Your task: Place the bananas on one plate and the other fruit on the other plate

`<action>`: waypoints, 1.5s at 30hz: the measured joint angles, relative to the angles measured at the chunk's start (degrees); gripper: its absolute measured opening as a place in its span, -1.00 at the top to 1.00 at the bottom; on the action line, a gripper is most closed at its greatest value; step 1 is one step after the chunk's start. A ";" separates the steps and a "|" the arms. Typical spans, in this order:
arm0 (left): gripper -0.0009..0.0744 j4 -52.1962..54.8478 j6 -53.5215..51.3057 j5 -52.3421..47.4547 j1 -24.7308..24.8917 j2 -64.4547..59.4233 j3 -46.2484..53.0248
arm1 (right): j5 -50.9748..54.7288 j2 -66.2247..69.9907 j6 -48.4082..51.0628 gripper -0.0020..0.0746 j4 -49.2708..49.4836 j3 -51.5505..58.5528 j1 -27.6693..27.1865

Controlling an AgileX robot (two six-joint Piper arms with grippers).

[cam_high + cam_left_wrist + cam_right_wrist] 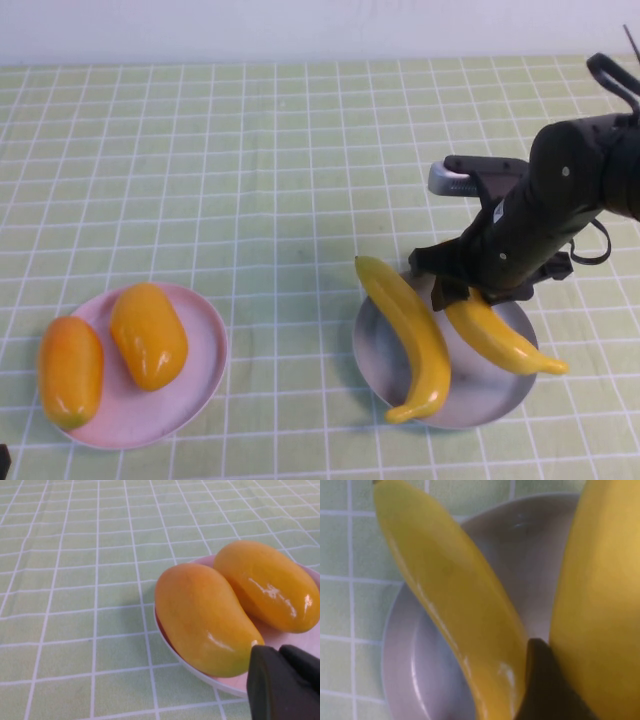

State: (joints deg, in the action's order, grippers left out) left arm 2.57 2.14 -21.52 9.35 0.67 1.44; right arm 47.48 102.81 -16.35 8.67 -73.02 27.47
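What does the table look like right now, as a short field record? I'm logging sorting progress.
pink plate: robot's left, holds both mangoes
grey plate: robot's right, holds both bananas
second banana: on the grey plate, tip over the rim
right gripper: at the second banana's upper end, over the plate's far edge
left gripper: beside the pink plate, nothing held
sorting: fruit separated by plate

Green checked tablecloth (250, 160) — pale wall (300, 30) behind.
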 joint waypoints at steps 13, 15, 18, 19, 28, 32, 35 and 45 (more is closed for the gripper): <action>0.99 0.00 0.00 0.00 0.00 0.00 0.00 | -0.83 1.82 0.00 -0.29 0.20 0.00 0.00; 0.99 0.00 0.00 0.00 0.00 0.00 0.00 | -0.83 1.76 0.00 -0.53 0.20 0.00 0.00; 0.99 0.00 0.00 0.00 0.00 0.00 0.00 | -0.46 1.62 0.00 -0.68 0.20 0.00 -0.04; 0.99 0.00 0.00 0.00 0.00 0.00 0.00 | -0.17 1.33 0.00 -0.68 0.20 0.00 -0.04; 0.99 0.00 0.00 0.00 0.00 0.00 0.00 | 0.78 -11.64 0.00 -0.29 -0.44 0.04 1.77; 0.99 0.00 0.00 0.00 0.00 0.00 0.00 | 3.99 -19.56 1.60 0.38 -0.23 0.04 2.63; 0.99 0.00 0.00 0.00 0.00 0.00 0.00 | 7.48 -23.42 3.71 0.79 -0.36 0.04 2.63; 0.99 0.00 0.00 0.00 0.00 0.00 0.00 | 9.96 -37.97 8.53 0.98 -0.71 10.32 2.63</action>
State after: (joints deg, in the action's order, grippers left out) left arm 2.57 2.14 -21.52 9.35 0.67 1.44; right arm 57.44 64.84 -7.82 7.97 -62.70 30.11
